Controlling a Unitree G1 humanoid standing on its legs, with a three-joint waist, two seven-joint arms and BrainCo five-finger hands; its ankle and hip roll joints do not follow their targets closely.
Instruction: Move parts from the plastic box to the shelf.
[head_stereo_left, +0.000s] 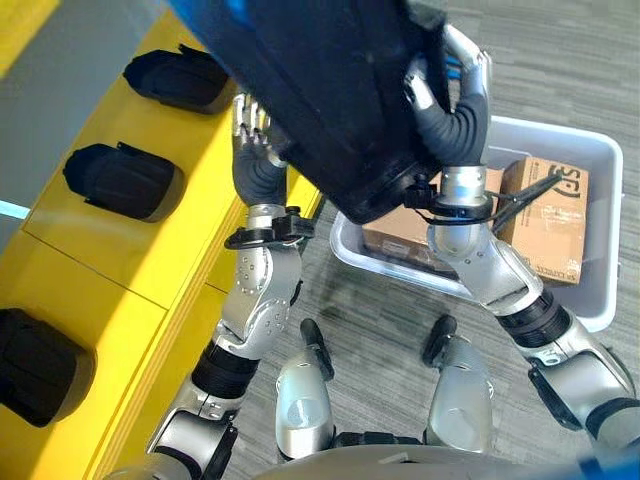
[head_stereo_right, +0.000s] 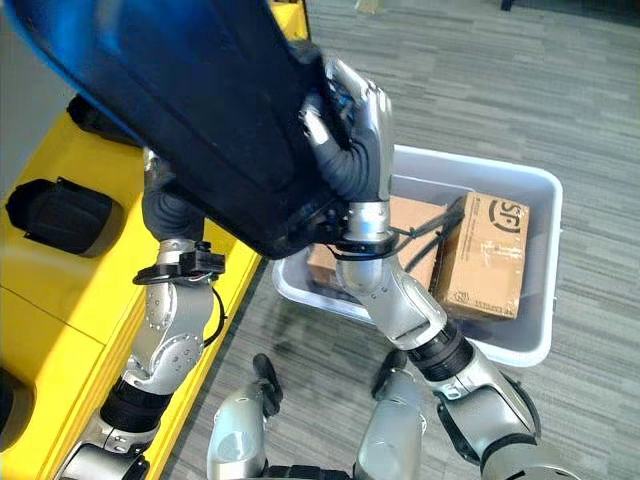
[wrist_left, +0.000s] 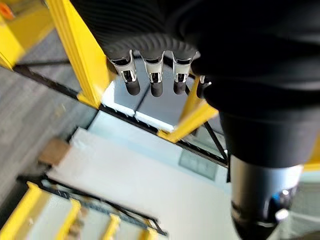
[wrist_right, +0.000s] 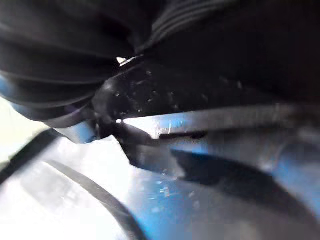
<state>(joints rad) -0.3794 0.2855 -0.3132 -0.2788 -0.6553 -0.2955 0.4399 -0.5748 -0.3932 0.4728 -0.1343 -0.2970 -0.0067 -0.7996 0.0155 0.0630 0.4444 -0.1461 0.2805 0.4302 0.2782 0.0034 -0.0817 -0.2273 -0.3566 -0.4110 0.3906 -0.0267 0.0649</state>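
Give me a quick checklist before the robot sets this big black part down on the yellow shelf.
1. Right hand curled on the edge of the black part: ok.
2. Left hand supporting the part: fingers straight beside it, contact unclear: cannot tell.
3. Part lifted clear of the plastic box: ok.
4. Free spot on the yellow shelf: three black parts already sit there with bare yellow between them; whether this one fits: cannot tell.
5. Work left in the box: cardboard cartons lie inside: not ok.
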